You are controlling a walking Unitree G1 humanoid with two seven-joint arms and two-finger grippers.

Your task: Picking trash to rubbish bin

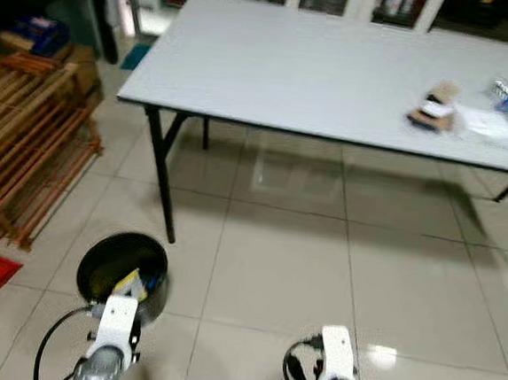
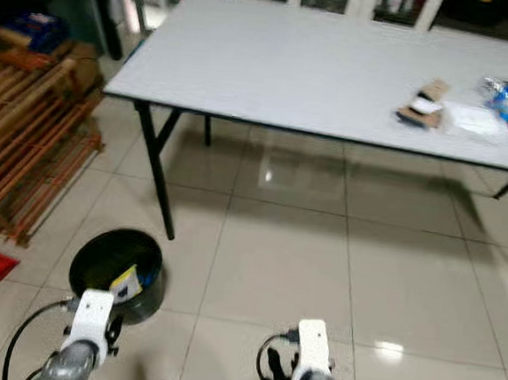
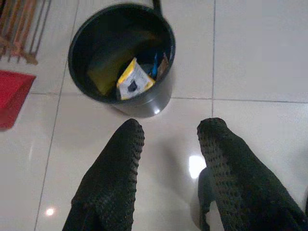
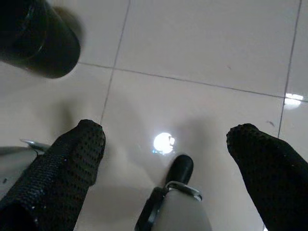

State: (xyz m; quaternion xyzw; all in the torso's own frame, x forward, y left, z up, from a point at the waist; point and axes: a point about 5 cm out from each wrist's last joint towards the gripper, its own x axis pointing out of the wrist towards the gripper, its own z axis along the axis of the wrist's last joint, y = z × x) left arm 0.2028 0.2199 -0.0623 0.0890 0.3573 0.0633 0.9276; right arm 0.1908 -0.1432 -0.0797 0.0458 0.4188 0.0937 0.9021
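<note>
Tiled floor is carrying a black rubbish bin (image 3: 121,57) already holding wrappers, so some trash is binned. Trash (image 1: 437,106) is lying on the bench (image 1: 318,71), well apart from the bin; left claw (image 3: 171,137) and right claw (image 4: 166,142) are both hanging released, grasping nothing.

Black bin (image 1: 122,272) upright, trash (image 3: 134,82) inside

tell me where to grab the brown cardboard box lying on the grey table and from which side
Grip the brown cardboard box across its two long side faces, coming down from above. It lies flat on the grey folding table near the front edge, a white packet close beside it, so a top-down approach looks least likely to disturb that.
</note>
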